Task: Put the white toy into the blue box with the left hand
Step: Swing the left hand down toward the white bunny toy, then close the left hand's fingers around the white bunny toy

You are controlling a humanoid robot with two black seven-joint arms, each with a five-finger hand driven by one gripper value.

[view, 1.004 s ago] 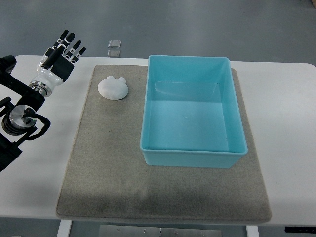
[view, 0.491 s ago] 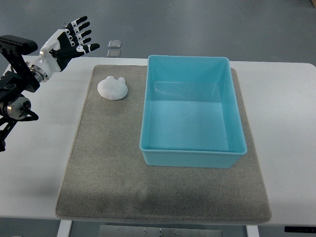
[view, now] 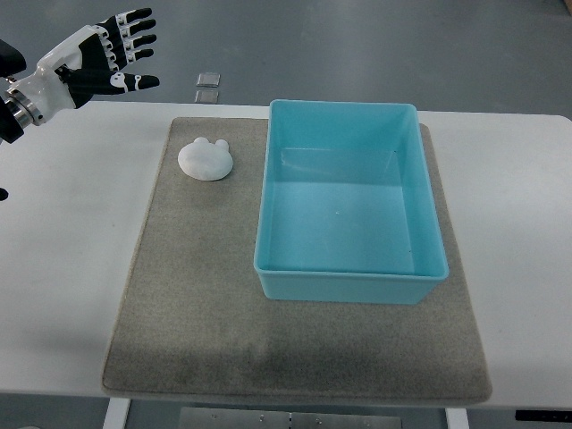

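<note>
A small white toy (view: 206,160) with two little ears lies on the grey mat (view: 197,295), just left of the blue box (view: 347,279). The box is empty and sits on the mat's right half. My left hand (view: 114,54) hovers over the table's far left corner, up and to the left of the toy and well apart from it. Its black and white fingers (view: 134,38) are spread and hold nothing. The right arm is out of the picture.
The mat covers the middle of a white table (view: 518,223). Two small clear squares (view: 207,87) lie on the floor beyond the table's far edge.
My left arm has risen and swung up toward the top left corner; most of the arm has left the picture. The toy and the box have not moved.
</note>
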